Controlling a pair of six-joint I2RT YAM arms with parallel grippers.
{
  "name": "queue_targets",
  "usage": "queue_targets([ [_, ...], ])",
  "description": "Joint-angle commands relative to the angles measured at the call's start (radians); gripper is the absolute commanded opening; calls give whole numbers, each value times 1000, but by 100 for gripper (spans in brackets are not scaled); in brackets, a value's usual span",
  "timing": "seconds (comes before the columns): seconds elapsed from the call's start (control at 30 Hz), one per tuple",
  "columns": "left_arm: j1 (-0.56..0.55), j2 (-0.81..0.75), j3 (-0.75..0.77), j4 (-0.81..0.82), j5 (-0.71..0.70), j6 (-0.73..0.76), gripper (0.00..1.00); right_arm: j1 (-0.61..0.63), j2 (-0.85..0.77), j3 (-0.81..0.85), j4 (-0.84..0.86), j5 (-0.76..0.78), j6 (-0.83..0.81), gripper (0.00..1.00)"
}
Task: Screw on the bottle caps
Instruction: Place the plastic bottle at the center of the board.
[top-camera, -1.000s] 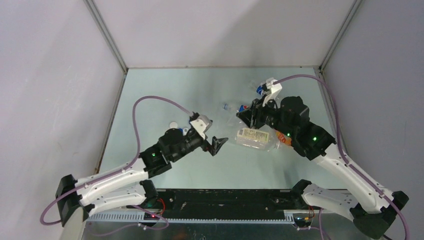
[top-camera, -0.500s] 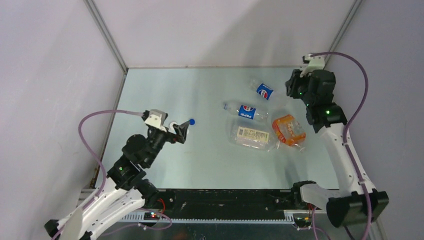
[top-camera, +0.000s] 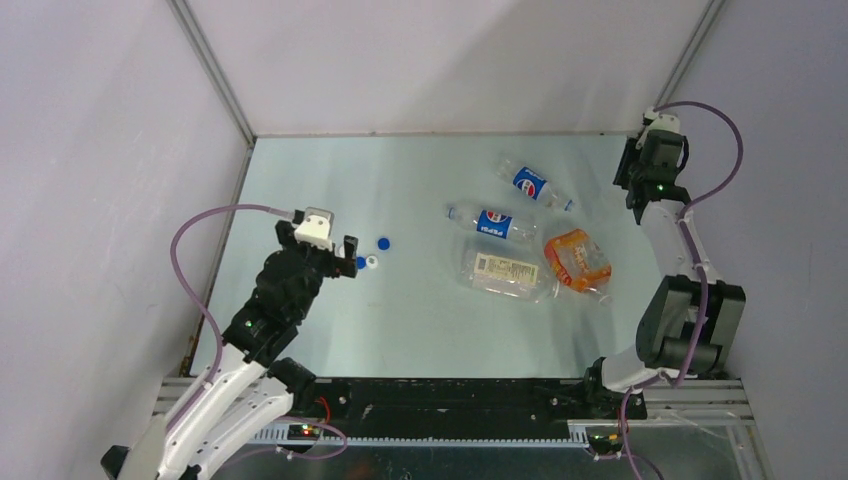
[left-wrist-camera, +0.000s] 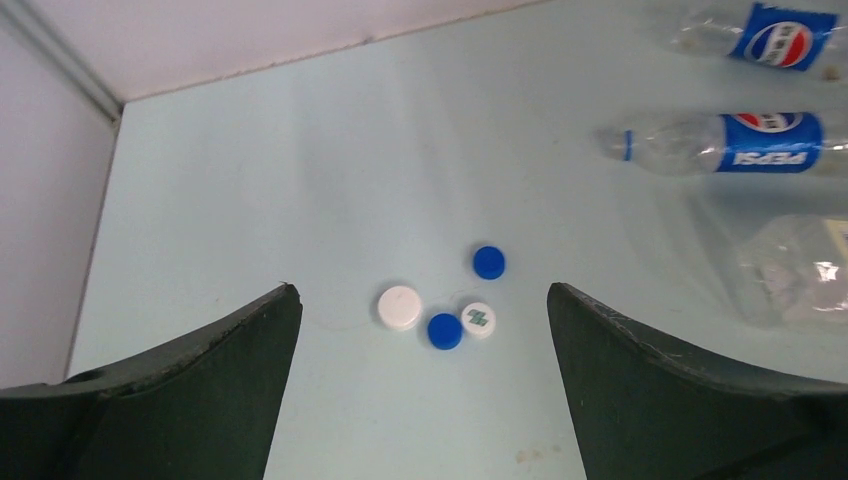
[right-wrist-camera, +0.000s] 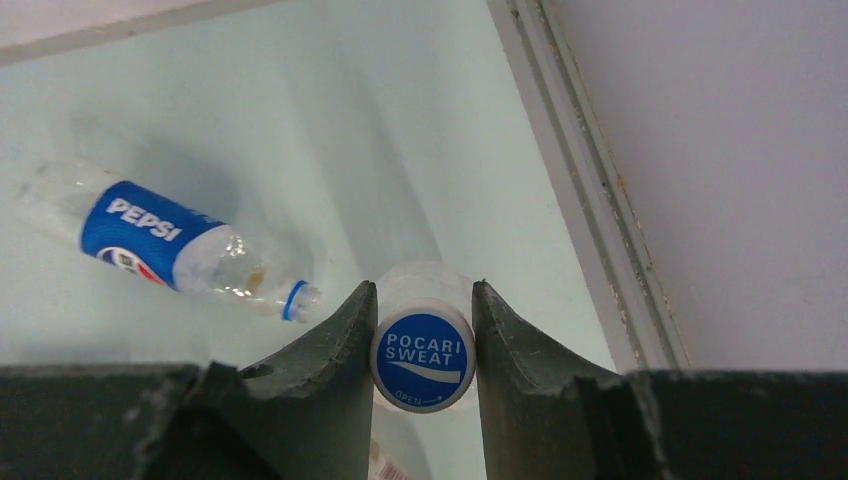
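Note:
Several loose bottle caps lie in front of my open left gripper (left-wrist-camera: 422, 290) (top-camera: 347, 256): a white cap (left-wrist-camera: 400, 307), a blue cap (left-wrist-camera: 444, 331), a white cap with a green mark (left-wrist-camera: 479, 319) and another blue cap (left-wrist-camera: 489, 262) (top-camera: 383, 242). Nothing sits between its fingers. At the far right edge, my right gripper (right-wrist-camera: 424, 287) (top-camera: 638, 185) is shut on a blue Pocari Sweat cap (right-wrist-camera: 423, 356) that sits on the neck of a clear bottle. That bottle's body is mostly hidden below the cap.
Two Pepsi bottles (top-camera: 530, 183) (top-camera: 492, 222) lie uncapped right of centre, with a white-labelled bottle (top-camera: 505, 272) and an orange-labelled bottle (top-camera: 577, 258) nearer. One Pepsi bottle (right-wrist-camera: 160, 240) lies left of the right gripper. The right wall rail (right-wrist-camera: 590, 200) runs close beside it.
The left arm has pulled back left and now hovers by the caps. The right arm has swung from the middle bottles to the far right edge.

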Motion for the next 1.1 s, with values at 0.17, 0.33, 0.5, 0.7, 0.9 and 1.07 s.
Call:
queue_targets([
  [0.17, 92, 29, -16, 52, -14, 13, 100, -37, 89, 35, 104, -5, -27, 0],
  [0.33, 93, 39, -21, 60, -21, 14, 100, -38, 114, 35, 79, -15, -25, 2],
  [0.5, 94, 42, -23, 66, -21, 13, 100, -37, 114, 34, 68, -14, -28, 12],
  [0.7, 94, 44, -24, 69, -19, 15, 100, -35, 102, 34, 57, -10, -25, 46],
  [0.9, 94, 47, -24, 69, -17, 14, 100, -36, 85, 35, 62, -4, -27, 62],
  [1.07, 94, 46, -23, 69, -10, 10, 100, -36, 60, 35, 57, 1, -22, 71],
])
